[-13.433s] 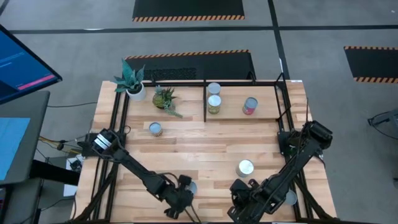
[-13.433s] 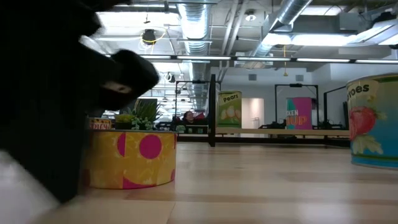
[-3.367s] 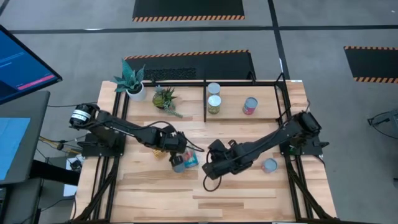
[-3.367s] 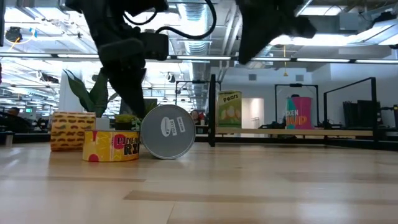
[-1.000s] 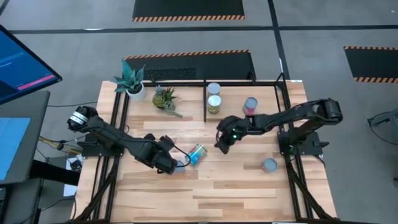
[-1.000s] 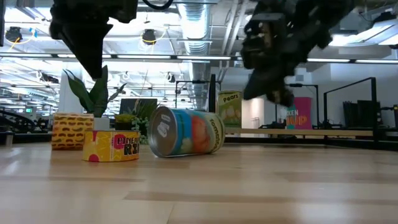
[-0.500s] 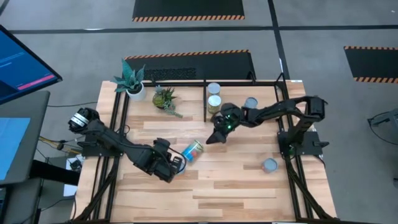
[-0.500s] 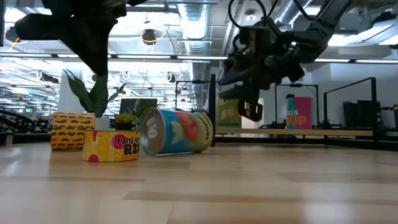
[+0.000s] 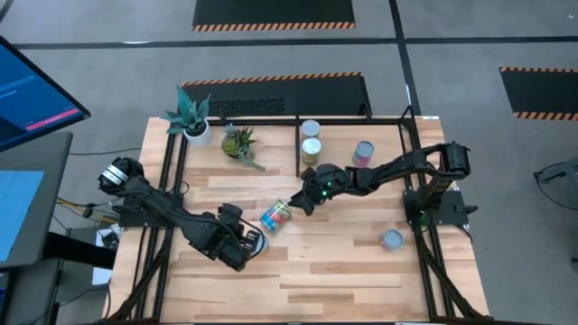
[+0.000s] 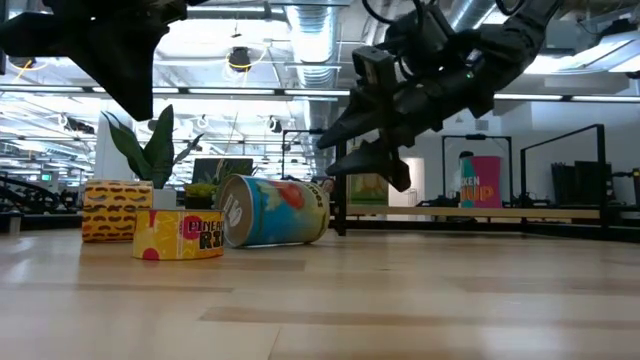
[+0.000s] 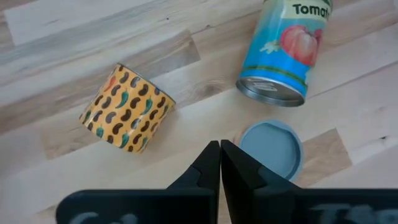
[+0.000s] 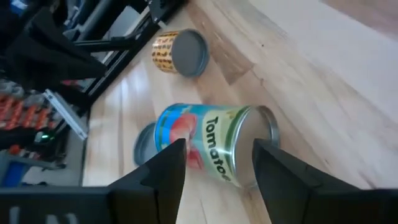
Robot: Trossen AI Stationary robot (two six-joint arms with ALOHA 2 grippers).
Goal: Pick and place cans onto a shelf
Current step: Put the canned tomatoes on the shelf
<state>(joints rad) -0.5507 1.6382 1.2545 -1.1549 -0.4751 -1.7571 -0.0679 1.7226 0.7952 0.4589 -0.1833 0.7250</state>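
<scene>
My right claw (image 12: 214, 165), fingers apart, hovers beside tipped tomato can (image 9: 275, 217) mid-table; left claw (image 11: 220, 163) pressed together near table's (image 9: 361, 271) front-left.

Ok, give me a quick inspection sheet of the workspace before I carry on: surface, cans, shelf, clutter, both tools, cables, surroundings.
Surface: wood table, no spills seen.
Cans: tomato can on its side mid-table; three cans upright in the shelf; one can upright near the right edge; spotted yellow can on its side near the left tool.
Clutter: two potted plants.
Tools: left tool shut, empty; right tool open over the tomato can.
Cables: bundle at the left arm base.
Surroundings: monitor, striped floor mats.
</scene>
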